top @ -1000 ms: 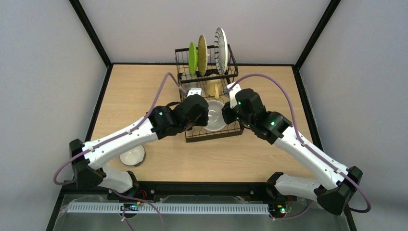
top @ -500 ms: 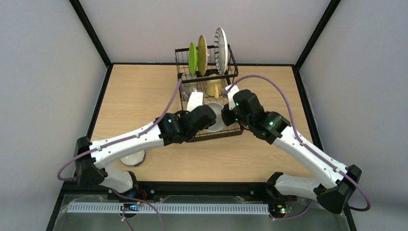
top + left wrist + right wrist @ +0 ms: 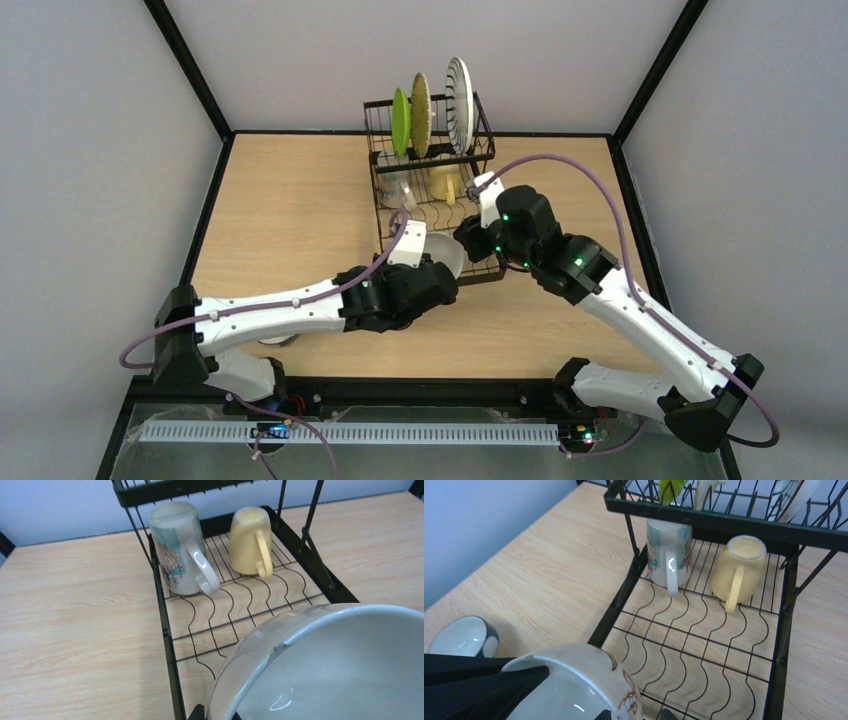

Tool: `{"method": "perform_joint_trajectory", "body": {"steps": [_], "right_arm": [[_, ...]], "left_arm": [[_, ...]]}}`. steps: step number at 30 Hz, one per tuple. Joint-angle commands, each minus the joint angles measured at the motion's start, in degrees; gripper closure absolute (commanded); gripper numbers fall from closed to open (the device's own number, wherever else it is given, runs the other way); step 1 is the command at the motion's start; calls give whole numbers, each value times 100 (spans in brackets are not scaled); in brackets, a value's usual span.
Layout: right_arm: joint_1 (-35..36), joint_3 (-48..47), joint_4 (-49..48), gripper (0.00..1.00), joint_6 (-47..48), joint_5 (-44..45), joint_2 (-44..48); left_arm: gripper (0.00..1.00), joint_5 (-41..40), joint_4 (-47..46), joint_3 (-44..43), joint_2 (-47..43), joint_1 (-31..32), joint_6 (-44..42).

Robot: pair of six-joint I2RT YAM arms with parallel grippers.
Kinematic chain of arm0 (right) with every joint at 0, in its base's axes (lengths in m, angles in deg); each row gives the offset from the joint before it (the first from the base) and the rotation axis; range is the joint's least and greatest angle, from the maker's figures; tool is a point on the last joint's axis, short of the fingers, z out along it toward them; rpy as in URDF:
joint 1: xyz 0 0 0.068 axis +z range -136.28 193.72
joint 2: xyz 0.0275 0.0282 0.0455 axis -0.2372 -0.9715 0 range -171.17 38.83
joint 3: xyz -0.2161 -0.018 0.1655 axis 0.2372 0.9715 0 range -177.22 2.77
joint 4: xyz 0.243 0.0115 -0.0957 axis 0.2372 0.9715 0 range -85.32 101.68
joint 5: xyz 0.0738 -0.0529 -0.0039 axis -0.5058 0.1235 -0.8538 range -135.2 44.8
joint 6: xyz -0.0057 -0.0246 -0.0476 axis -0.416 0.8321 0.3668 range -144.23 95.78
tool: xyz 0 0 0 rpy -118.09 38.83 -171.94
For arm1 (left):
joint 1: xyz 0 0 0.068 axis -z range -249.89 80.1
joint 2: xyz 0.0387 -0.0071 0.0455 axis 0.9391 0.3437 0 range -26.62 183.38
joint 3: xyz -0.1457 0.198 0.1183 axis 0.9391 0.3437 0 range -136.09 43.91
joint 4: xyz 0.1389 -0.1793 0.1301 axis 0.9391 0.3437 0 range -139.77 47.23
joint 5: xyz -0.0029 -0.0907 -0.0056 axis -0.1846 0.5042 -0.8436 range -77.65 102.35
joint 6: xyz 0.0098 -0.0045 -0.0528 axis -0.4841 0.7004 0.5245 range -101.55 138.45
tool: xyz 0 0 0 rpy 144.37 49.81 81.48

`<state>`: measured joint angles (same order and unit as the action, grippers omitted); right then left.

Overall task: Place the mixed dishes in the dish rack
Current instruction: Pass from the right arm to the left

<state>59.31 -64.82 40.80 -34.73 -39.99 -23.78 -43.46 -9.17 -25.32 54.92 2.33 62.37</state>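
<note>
A white bowl (image 3: 447, 254) with brown drawings on its outside is tilted over the front middle of the dish rack (image 3: 381, 215). My left gripper (image 3: 215, 715) is shut on the bowl's (image 3: 340, 670) rim, one finger inside and one outside. My right gripper (image 3: 637, 715) stands open astride the bowl's (image 3: 569, 690) far rim, its outer finger clear of the wall. On the lower tray (image 3: 162, 625) a pale yellow mug (image 3: 250, 540) and a shell-patterned mug (image 3: 177, 547) stand upside down. In the upper tier stand the green plate (image 3: 400, 122), bamboo plate (image 3: 420, 115) and striped plate (image 3: 459, 105).
A second bowl (image 3: 464, 637), dark outside with pale spots and white inside, sits on the wooden table left of the rack, mostly under my left arm in the top view. The black frame posts (image 3: 190, 90) bound the table's edges.
My right gripper has opened off the bowl. My left gripper has shut on its rim, and the left arm has swung toward the near edge, tilting the bowl.
</note>
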Motion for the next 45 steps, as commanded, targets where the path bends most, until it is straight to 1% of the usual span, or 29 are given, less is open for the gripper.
{"method": "perform_joint_trajectory", "body": {"steps": [1,4,7,9,11,13,15,18,21,23,26,31,35,37,41,45], "right_arm": [[14,-186,16,46,-292,-225,234],[19,-201,141,44,-523,-302,366],[16,-317,280,43,-883,-442,477],[14,-382,315,41,-1241,-613,531],[12,-461,325,40,-1697,-831,552],[12,-578,378,40,-2106,-958,542],[19,-702,426,41,-2508,-1073,551],[24,-788,422,41,-3102,-1266,640],[12,-681,352,41,-3746,-1467,827],[17,-485,256,41,-4200,-1602,979],[14,-79,65,41,-4814,-1804,1233],[12,767,-235,41,-5828,-1930,1764],[20,1673,-899,41,-6818,-2262,2042],[12,2032,-1303,41,-7214,-2260,2124],[13,2349,-2114,40,-7814,-2284,1918],[14,2269,-2572,37,-8339,-2204,1559]], "left_arm": [[98,-1141,-335,-12,-369,167,144],[98,-1608,-304,-3,-430,324,186],[98,-2249,-227,-3,-479,566,238],[98,-2752,-95,-9,-475,749,359],[98,-3195,195,-26,-424,908,643],[98,-3597,686,-60,-333,1047,1157],[98,-3933,1363,-128,-172,1174,1844],[98,-4282,2355,-250,110,1300,2834],[98,-4675,3447,-375,467,1401,3807],[98,-4707,4203,-506,721,1404,4484],[98,-4711,4277,-399,882,1347,4667],[98,-4710,4273,-63,872,1295,5020],[98,-4718,4281,-79,933,1294,4983],[98,-4717,4285,-99,938,1296,4928],[98,-4715,4281,-57,923,1296,4879],[98,-4714,4281,-37,913,1299,4842]]}}
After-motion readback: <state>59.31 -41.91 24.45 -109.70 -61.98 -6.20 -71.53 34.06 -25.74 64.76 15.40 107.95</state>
